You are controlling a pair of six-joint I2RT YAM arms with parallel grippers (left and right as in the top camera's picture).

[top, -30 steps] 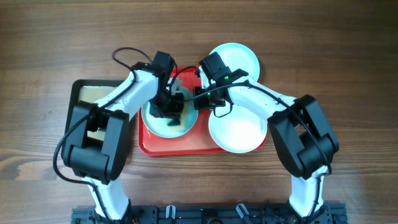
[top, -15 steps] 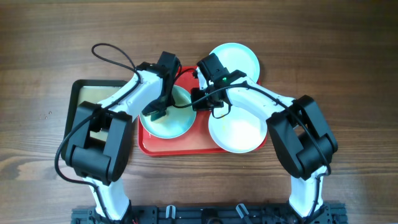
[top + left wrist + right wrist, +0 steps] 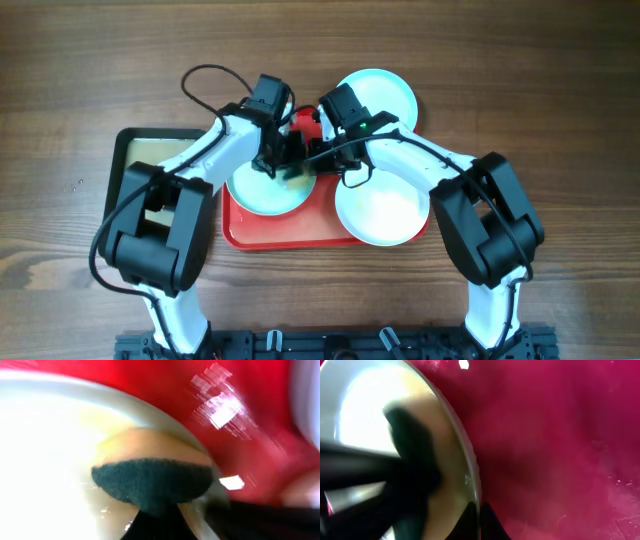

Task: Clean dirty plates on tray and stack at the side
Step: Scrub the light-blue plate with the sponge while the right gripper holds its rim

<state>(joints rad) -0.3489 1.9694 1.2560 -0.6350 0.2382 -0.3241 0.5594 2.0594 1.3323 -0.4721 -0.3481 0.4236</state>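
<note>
Overhead: left gripper clamped on sponge, pressing plate beneath it on tray; right gripper pinches its rim (seemingly); pale-blue plate and white plate right of it, unstacked

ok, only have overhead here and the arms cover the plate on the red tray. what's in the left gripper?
Observer: Left wrist shows a sponge, dark scouring face out, pressed on the plate just inside its rim.
Operator: and the other arm, actually gripping?
Observer: Looks so. In right wrist, the right gripper has the plate's rim between its fingers, with the red tray beyond.
</note>
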